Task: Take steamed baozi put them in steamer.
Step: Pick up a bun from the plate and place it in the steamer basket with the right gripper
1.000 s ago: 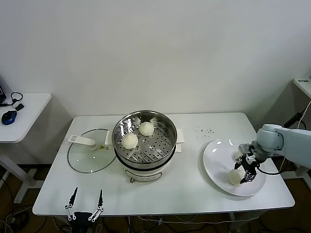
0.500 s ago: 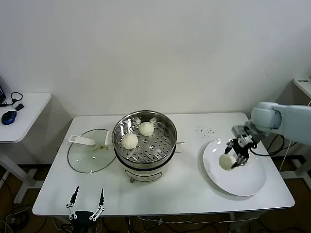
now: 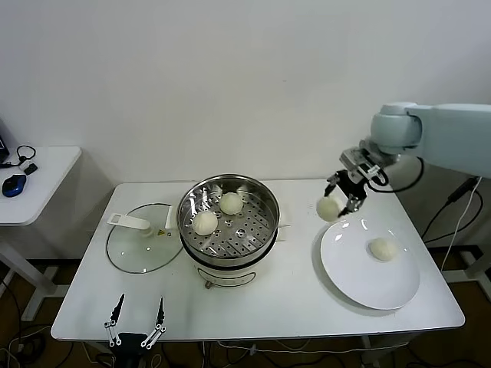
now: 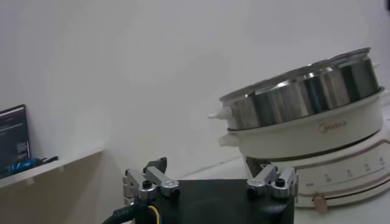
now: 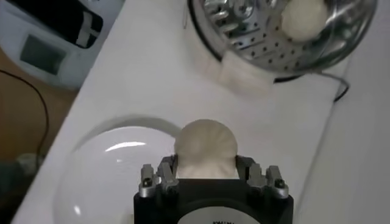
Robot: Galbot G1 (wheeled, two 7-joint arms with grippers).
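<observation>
While the right pincer [image 3: 340, 201] grips a baozi [image 3: 328, 208] above the white table [image 3: 299, 295] (plain wall behind), the left pincer [image 3: 136, 320] hangs released.

Shiny perforated metal steamer [image 3: 229, 217], glossy white plate [image 3: 349, 268], matt smooth baozi [image 3: 383, 248].

Right wrist view: pincer [image 5: 206, 178] fingertips buried behind the held baozi [image 5: 205, 148], only the finger bases showing. Steamer [image 5: 286, 33] sliced off at the frame's edge, one bun [image 5: 303, 16] inside blurred and clipped too. White plate [image 5: 113, 164] partly masked by the pincer body. Left wrist view: steamer wall [image 4: 304, 94] running out of frame, inside hidden from this low angle. Head view: right arm cut by the frame edge, left pincer [image 3: 136, 322] small, its body lost below the counter [image 3: 291, 291].
</observation>
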